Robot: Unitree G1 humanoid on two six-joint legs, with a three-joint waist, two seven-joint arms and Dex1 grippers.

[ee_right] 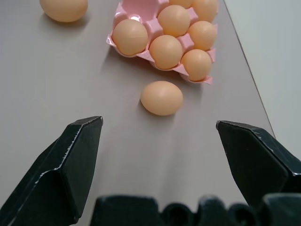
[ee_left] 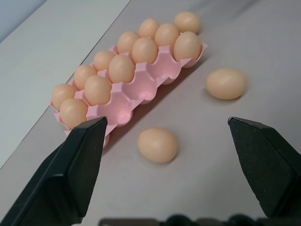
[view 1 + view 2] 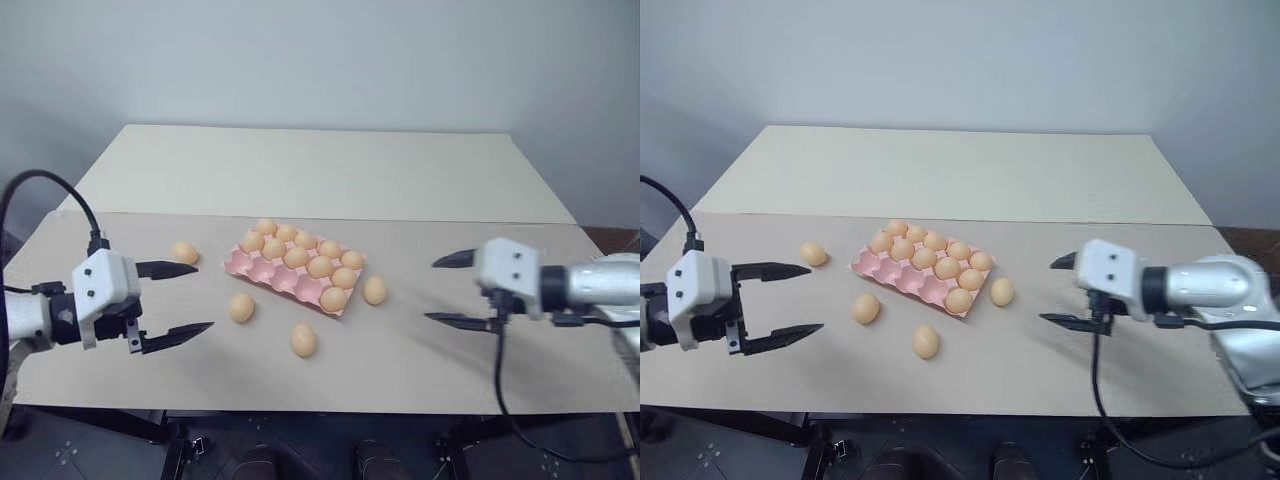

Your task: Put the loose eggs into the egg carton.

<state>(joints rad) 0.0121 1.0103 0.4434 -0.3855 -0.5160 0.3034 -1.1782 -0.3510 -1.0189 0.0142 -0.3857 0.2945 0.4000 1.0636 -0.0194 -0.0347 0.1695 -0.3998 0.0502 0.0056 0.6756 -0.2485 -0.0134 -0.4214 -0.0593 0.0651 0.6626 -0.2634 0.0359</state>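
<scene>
The pink egg carton [image 3: 262, 270] lies at the table's middle, its back rows filled with eggs and several front cups empty. Loose orange-tan eggs lie around it: one to its left [image 3: 184, 252], one in front left [image 3: 241, 307], one in front [image 3: 303, 340] and one against its right end [image 3: 375, 290]. My left gripper [image 3: 203, 297] hovers open left of the carton, its fingers framing the front-left egg [image 2: 158, 144] in the left wrist view. My right gripper [image 3: 430, 291] hovers open to the right, aimed at the right-end egg [image 1: 161, 98]. Neither holds anything.
The beige table surface [image 3: 500, 370] runs out to its front edge near me. A paler tabletop [image 3: 320, 170] lies behind it against a grey wall. Black cables hang from both wrists.
</scene>
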